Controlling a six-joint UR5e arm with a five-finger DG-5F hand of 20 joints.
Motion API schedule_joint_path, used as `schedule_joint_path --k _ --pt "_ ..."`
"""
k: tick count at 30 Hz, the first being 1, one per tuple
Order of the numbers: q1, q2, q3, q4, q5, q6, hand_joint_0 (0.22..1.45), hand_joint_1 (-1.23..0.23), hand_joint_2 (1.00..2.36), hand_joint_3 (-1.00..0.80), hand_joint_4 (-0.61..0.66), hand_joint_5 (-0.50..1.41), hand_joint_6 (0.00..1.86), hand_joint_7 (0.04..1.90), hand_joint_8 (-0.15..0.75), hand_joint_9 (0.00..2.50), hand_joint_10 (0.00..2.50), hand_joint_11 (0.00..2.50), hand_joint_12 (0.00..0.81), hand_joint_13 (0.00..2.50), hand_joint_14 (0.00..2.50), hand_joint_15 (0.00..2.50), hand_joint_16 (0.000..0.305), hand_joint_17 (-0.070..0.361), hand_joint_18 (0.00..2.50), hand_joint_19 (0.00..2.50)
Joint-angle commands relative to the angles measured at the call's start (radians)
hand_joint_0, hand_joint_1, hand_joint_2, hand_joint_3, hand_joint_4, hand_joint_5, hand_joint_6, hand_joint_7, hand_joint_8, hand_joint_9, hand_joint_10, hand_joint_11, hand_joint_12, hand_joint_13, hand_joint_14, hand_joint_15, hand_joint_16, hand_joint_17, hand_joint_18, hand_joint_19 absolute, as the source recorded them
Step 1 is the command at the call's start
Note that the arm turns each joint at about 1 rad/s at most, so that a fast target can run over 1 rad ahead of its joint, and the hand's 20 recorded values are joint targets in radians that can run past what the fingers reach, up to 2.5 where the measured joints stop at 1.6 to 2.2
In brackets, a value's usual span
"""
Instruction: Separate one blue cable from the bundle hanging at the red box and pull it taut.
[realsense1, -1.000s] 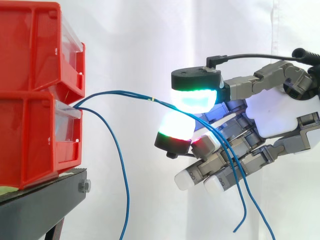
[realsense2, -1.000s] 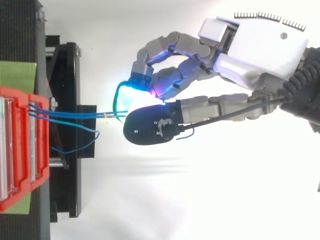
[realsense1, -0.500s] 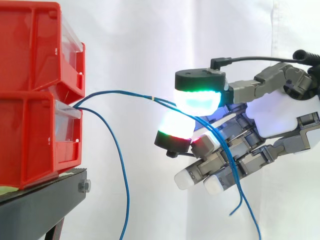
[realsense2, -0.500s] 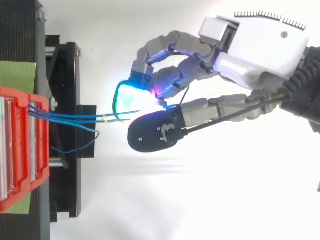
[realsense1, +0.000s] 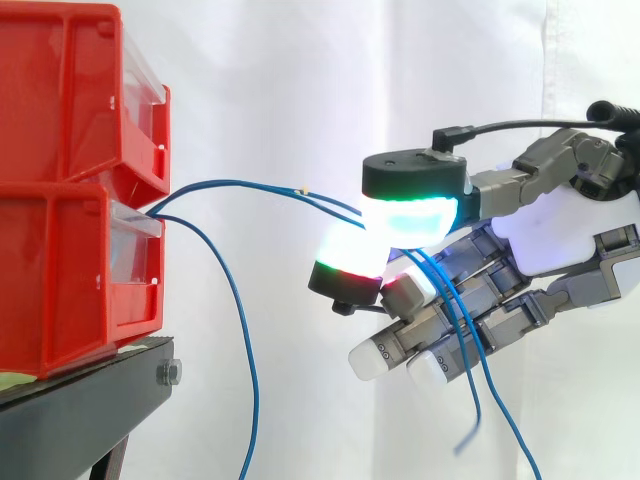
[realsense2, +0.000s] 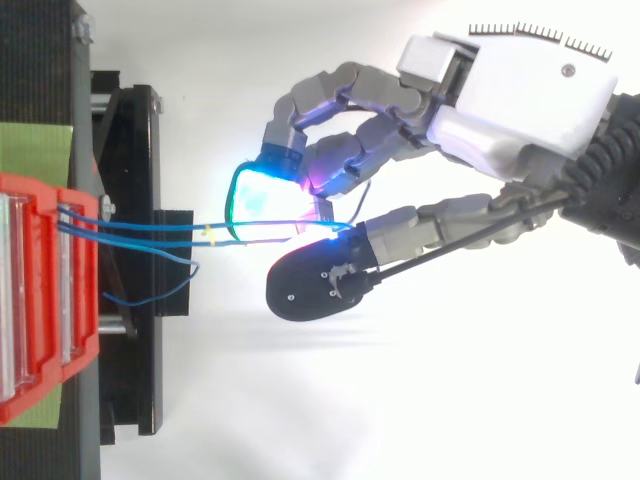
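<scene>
Two blue cables (realsense1: 250, 184) thread through the robot hand (realsense1: 560, 230) (pinched or loose: cannot tell)

No text, label, brand, number or sign can be read here

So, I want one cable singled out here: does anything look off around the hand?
Yes. Two blue cables, not one, run side by side from the lower red bin into the hand and droop past it with loose ends. Neither is taut. A third cable hangs from the bin.
</scene>
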Motion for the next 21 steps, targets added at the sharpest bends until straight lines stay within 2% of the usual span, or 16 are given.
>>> schedule_joint_path --k 1,7,12,16,21 --pt "0.001 0.0 0.0 0.0 0.0 -0.001 0.74 -0.91 1.0 -0.5 0.09 -0.25 0.87 0.95 0.263 0.83 0.02 1.28 0.258 0.56 0.01 0.36 0.037 0.082 0.59 0.43" --pt "-0.002 0.0 0.0 -0.002 0.0 0.005 0.65 -0.93 1.0 -0.5 0.1 -0.25 0.86 0.95 0.263 0.82 0.02 1.28 0.264 0.56 0.01 0.37 0.038 0.084 0.58 0.45" --pt "-0.003 0.0 0.0 -0.009 -0.005 0.019 0.57 -0.84 1.0 -0.5 0.13 -0.25 0.86 0.93 0.281 0.84 0.02 1.28 0.273 0.56 0.01 0.37 0.039 0.087 0.58 0.47" --pt "-0.003 0.0 0.0 -0.02 -0.006 0.03 0.65 -0.75 1.0 -0.5 0.12 -0.24 0.86 0.94 0.277 0.86 0.02 1.27 0.268 0.56 0.01 0.36 0.038 0.085 0.59 0.48" --pt "-0.003 0.0 0.0 -0.023 -0.006 0.033 0.75 -0.75 1.0 -0.47 0.09 -0.24 0.87 0.93 0.273 0.86 0.02 1.28 0.267 0.56 0.01 0.35 0.038 0.086 0.59 0.48"
